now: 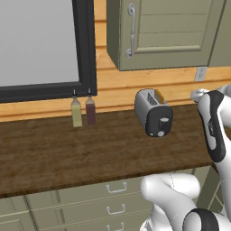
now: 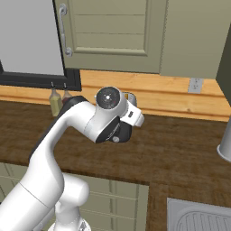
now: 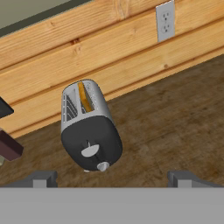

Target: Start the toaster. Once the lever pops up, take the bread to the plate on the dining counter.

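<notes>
Barely started here: my gripper [image 3: 112, 179] hangs with its jaws wide apart and nothing in them, short of the toaster [image 3: 89, 127] on the worktop by the wall, bread [image 3: 85, 97] in its slot, lever [image 3: 89, 152] not pressed yet.

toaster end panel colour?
Black, against the silver-grey body of the toaster. It shows best in the hand view.

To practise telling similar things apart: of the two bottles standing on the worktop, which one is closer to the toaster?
The dark red bottle. It stands on the toaster's side of the pair, while the pale yellow-green bottle beside it is farther away.
</notes>
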